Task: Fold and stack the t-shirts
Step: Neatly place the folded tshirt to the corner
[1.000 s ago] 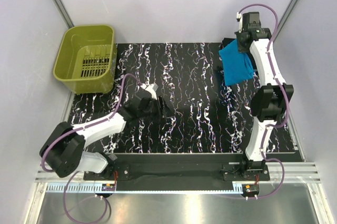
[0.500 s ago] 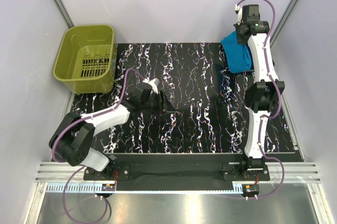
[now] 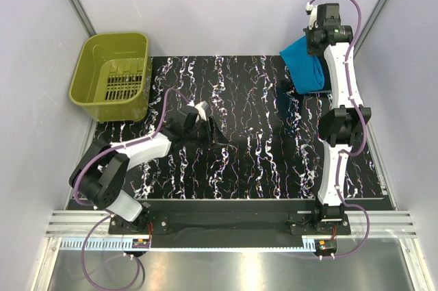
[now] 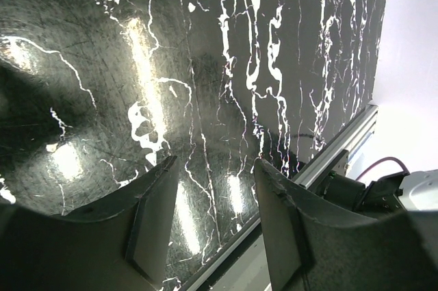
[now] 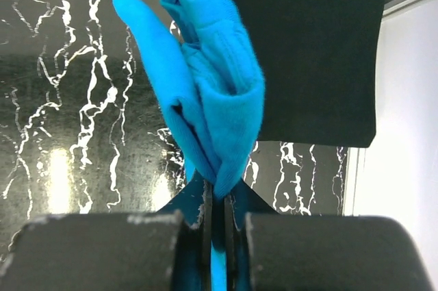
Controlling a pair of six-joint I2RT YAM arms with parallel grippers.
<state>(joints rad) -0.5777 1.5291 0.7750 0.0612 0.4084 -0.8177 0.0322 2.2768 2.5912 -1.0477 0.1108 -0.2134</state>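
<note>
Marbled table [image 3: 253, 168], turquoise t-shirt [image 5: 219, 106], perhaps folded

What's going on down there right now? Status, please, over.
Left gripper open, empty, over table. Right gripper shut on blue shirt, held above black shirt. Basket far aside, nothing blocking.

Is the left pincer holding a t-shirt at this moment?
No, the left pincer stands open, with only the marbled tabletop visible between its jaws.
</note>
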